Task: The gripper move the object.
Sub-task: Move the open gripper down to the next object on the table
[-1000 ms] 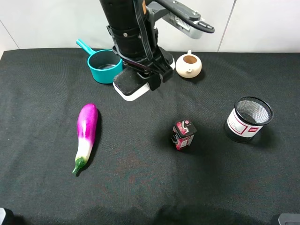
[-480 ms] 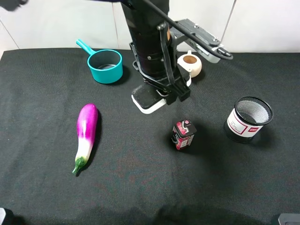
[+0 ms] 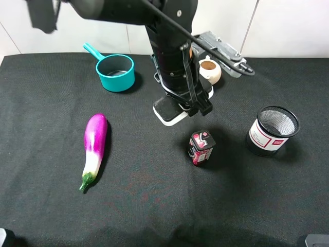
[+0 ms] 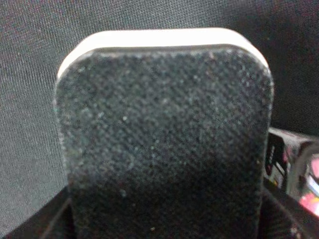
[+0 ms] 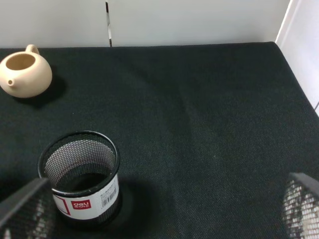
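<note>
The object is a board eraser (image 3: 168, 111) with a black felt top and a white base. My left gripper (image 3: 184, 104), on the black arm that reaches in from the back, is shut on it and holds it low over the black cloth, behind and left of the small red-black can (image 3: 201, 147). In the left wrist view the eraser (image 4: 164, 134) fills the frame, and the can (image 4: 305, 174) shows at its edge. My right gripper (image 5: 159, 219) is open and empty, with its fingers (image 5: 20, 204) spread wide high over the table.
A purple eggplant (image 3: 94, 146) lies at the left. A teal cup with a handle (image 3: 115, 72) and a beige teapot (image 3: 209, 70) stand at the back. The black mesh pen cup (image 3: 272, 130) stands at the right.
My left gripper has carried the eraser from beside the teal cup to the right and forward, towards the can. The other objects have not moved.
</note>
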Motion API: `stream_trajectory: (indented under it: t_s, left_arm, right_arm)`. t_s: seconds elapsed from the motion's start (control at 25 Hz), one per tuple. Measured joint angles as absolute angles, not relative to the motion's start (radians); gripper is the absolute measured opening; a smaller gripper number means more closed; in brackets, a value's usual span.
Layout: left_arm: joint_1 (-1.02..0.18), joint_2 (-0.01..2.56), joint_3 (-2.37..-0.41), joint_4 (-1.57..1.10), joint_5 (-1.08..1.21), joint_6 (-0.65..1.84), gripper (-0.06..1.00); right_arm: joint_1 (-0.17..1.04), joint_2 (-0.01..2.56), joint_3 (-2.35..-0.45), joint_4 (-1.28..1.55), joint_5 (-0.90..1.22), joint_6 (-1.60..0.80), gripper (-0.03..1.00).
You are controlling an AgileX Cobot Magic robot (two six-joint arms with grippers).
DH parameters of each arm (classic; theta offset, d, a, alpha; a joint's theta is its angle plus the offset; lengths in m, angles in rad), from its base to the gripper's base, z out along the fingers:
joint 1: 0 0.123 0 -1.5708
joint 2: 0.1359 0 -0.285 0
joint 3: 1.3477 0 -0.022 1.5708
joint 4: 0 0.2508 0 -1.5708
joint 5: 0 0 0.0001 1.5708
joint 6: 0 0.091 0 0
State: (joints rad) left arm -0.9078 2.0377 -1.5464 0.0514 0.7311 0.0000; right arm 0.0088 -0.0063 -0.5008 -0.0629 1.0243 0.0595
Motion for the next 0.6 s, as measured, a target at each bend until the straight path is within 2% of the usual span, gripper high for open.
stream_trajectory:
  t_s: [0.6]
  left_arm:
    - [-0.908,2.112,-1.546,0.037,0.694,-0.026,0.68]
  right_arm:
    - [0.009,-0.006,-0.501,-0.058,1.024,0.060,0.69]
